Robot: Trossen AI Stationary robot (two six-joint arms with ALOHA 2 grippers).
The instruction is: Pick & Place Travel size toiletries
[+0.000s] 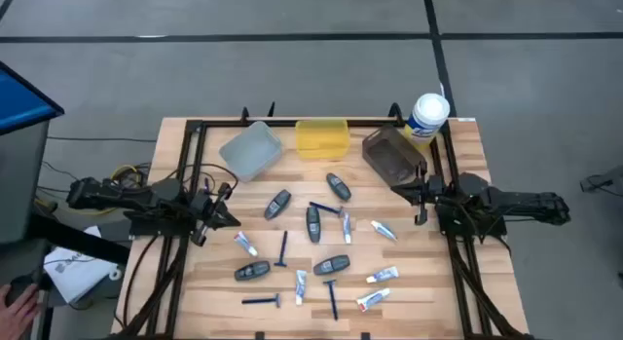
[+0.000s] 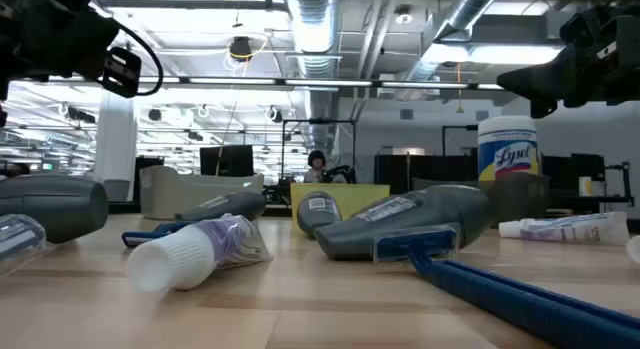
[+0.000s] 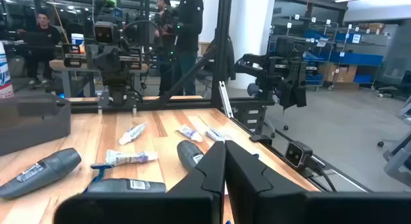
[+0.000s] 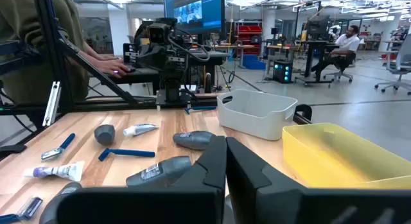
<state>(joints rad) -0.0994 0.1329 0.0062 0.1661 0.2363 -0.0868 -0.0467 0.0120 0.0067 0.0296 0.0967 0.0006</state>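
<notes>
The toiletries lie scattered flat on the wooden table. Among them are dark grey pods, white mini tubes and thin blue razors. My left gripper hovers at the table's left side, shut and empty, beside a tube. My right gripper hovers at the right side near the brown bin, also shut and empty. The wrist views show each pair of fingers closed together: left gripper, right gripper. In the low view a pod and a tube lie close to the camera.
Along the far edge stand a grey bin, a yellow bin, the brown bin and a white wipes canister. Black frame rails run along both sides of the table. A person's hand shows beyond the left side.
</notes>
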